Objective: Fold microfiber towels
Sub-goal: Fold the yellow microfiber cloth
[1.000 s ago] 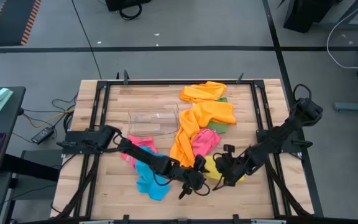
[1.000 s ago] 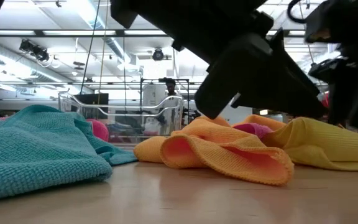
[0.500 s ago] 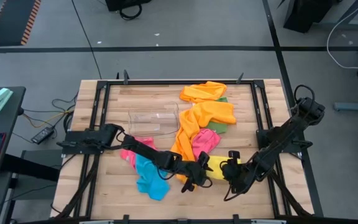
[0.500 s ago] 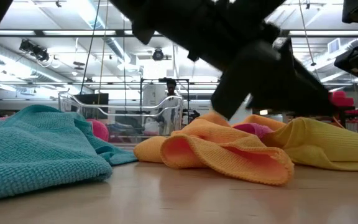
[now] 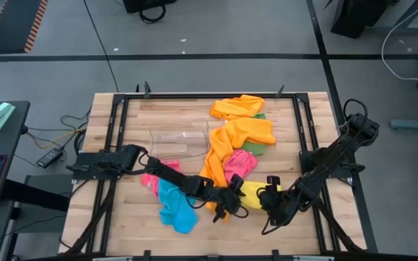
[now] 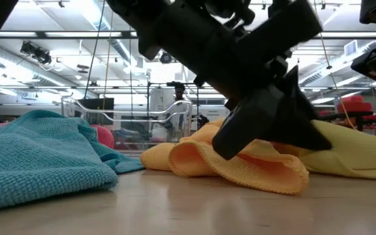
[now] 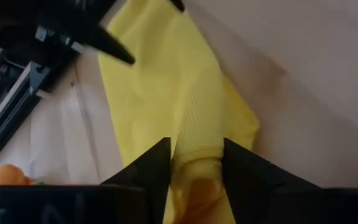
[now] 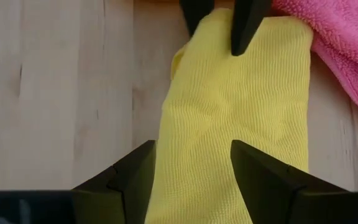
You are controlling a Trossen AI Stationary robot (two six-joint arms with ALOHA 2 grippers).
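- Left gripper: low over the near-centre of the desk, fingers set astride one end of the yellow towel. In the left wrist view a bunched fold of yellow cloth sits between the two fingers, which flank it closely; a firm pinch cannot be confirmed.
- Right gripper: at the opposite end of the same yellow towel, facing the left gripper. In the right wrist view its fingers stand spread above the yellow cloth, one at its left edge and the other over the cloth itself; the other arm's finger tips show at the far end of the cloth.
- Yellow towel: lies flat on the wood between the two grippers, near the front edge, touching the pink towel on its far side.
- Orange towel: long and rumpled, running from the desk centre toward the yellow towel; in the low view its looped end lies just under the left arm.
- Second orange towel: near the far edge, with a green towel partly hidden under the orange ones.
- Blue towel: crumpled at front left, under the left arm, beside another pink towel.
- Clear plastic bin: stands left of centre, apart from both grippers.
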